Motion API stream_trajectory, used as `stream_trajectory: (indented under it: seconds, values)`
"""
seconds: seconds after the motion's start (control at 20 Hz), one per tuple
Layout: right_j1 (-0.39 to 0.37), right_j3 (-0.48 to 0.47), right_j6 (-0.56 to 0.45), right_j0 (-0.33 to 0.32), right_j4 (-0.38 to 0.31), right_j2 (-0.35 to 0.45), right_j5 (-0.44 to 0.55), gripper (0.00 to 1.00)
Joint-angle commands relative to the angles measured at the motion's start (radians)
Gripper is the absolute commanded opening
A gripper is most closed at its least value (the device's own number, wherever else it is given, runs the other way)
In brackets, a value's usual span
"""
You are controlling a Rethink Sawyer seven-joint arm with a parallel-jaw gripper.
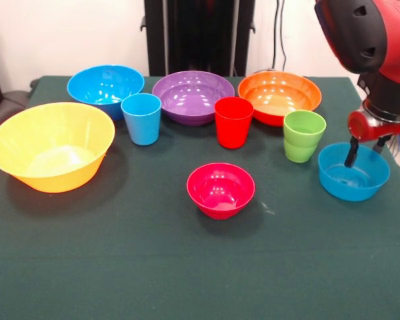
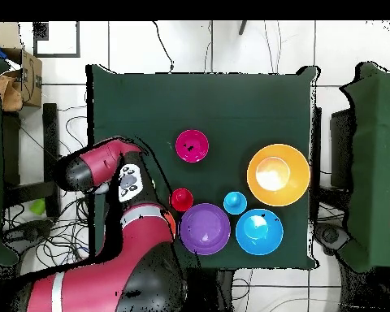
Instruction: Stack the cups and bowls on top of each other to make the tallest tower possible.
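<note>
My gripper is open at the table's right side. One finger dips inside the small blue bowl and the other stands behind its far rim. The lime green cup stands just left of it. The small magenta bowl sits mid-table. The red cup and light blue cup stand in front of the back row: large blue bowl, purple bowl, red-orange bowl. The big yellow-orange bowl is at the left. No tower shows; every piece stands alone.
The table has a dark green cloth. In the overhead view the arm covers the gripper, small blue bowl, green cup and red-orange bowl. The table's right edge lies close beside the small blue bowl.
</note>
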Motion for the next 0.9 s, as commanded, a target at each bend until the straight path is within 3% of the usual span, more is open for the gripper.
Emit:
stream_trajectory:
  seconds: [0.05, 0.85, 0.9]
  values:
    - [-0.004, -0.017, 0.126, 0.011, 0.006, -0.018, -0.039, 1.00]
    - [-0.011, -0.036, 0.188, 0.090, 0.059, -0.114, 0.024, 1.00]
    - [-0.010, -0.034, 0.181, 0.094, 0.069, -0.122, 0.020, 0.00]
